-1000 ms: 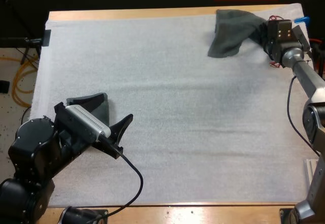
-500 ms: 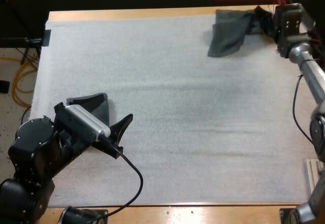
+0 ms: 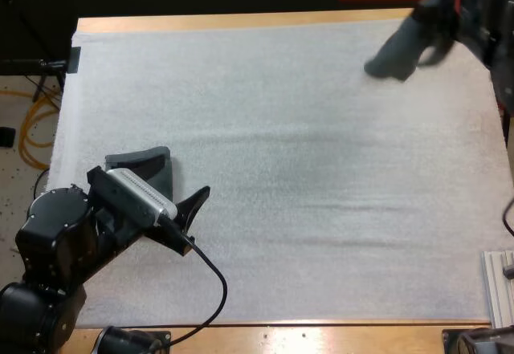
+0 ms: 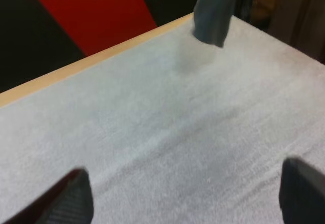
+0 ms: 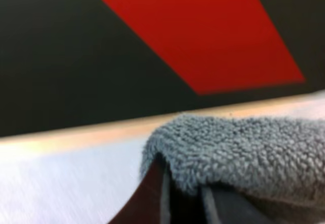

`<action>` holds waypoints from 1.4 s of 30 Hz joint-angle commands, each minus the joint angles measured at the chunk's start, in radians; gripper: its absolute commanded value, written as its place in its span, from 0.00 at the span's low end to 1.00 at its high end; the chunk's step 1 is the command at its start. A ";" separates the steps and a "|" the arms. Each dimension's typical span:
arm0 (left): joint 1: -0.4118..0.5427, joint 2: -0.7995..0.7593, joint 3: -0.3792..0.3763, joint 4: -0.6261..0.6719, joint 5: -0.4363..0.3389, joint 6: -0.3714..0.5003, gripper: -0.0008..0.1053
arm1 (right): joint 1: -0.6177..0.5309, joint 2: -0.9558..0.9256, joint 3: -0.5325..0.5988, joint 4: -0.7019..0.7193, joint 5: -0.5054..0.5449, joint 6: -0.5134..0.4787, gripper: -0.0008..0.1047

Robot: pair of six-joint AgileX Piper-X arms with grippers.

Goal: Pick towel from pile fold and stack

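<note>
A dark grey-green towel point(image 3: 399, 47) hangs above the far right corner of the white mat point(image 3: 281, 169), held off the surface. My right gripper point(image 3: 454, 13) is shut on its upper end. In the right wrist view the fuzzy towel point(image 5: 244, 150) is draped over and pressed between the dark fingers point(image 5: 152, 193). My left gripper point(image 3: 173, 181) is held high over the mat's near left part, with its fingers point(image 4: 73, 193) apart and nothing between them. From the left wrist view the towel point(image 4: 213, 10) dangles far off, over the mat's far edge.
The wooden table edge point(image 3: 241, 22) runs along the far side of the mat. A black clip point(image 3: 74, 59) sits at the mat's far left corner. A pale ribbed part point(image 3: 498, 286) lies at the near right edge.
My right gripper has risen and swung toward the far right, lifting the towel off the mat so that it now hangs. The left arm has barely moved.
</note>
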 commanded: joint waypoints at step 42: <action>-0.005 0.001 -0.007 0.127 0.027 0.019 0.69 | 0.684 -0.022 0.496 -0.180 -0.065 0.379 0.25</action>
